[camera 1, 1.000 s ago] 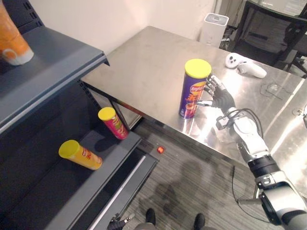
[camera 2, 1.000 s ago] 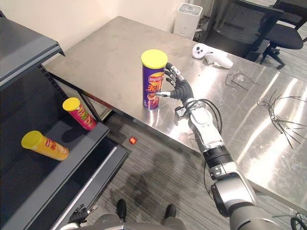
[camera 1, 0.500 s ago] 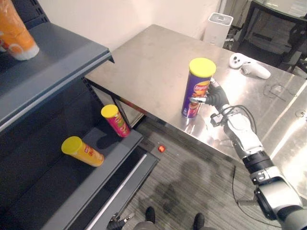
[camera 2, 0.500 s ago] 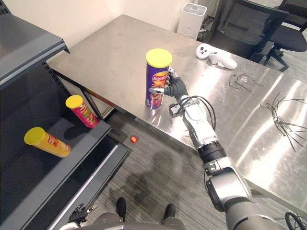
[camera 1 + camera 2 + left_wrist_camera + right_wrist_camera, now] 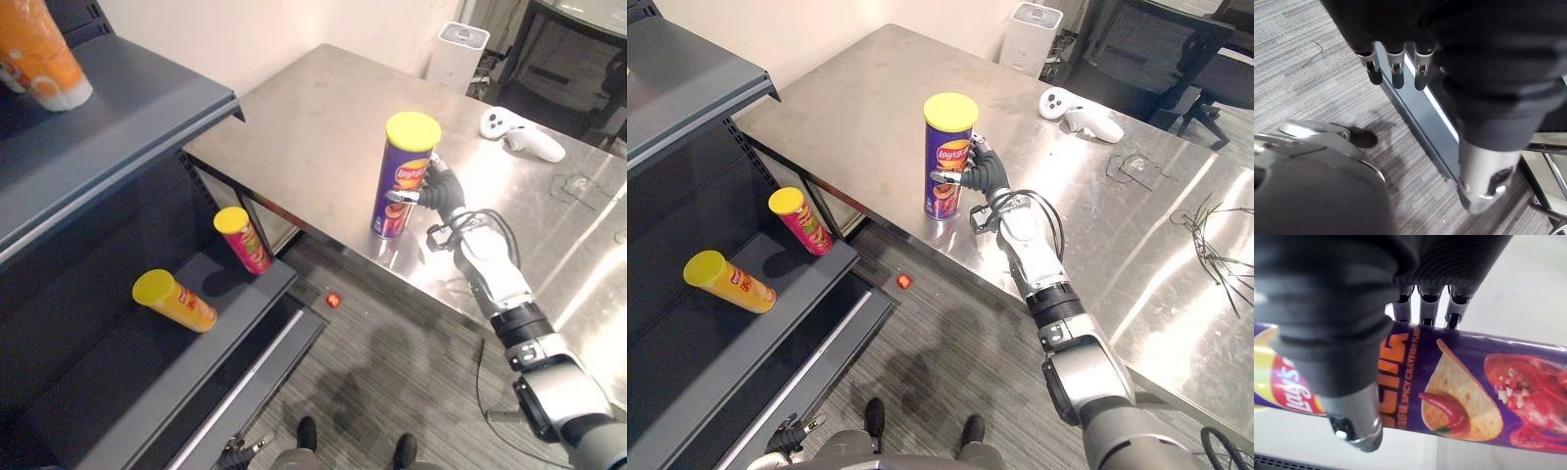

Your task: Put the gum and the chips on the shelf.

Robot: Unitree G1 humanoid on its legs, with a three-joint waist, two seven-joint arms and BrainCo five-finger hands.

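Chips can [image 5: 402,176] stands upright by the edge of the table [image 5: 294,127], my right hand [image 5: 438,193] clasped round its middle, fingers apparently behind it; left hand [image 5: 1464,58] hangs relaxed.

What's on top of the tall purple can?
A yellow lid sits on top of the purple chips can, closing it. Whatever is inside is hidden under that lid.

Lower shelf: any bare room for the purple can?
Yes: the lower shelf past the yellow can, away from the table, is bare. Tighter at the table end, where the red can sits beside the yellow one. The right hand grips the purple can.
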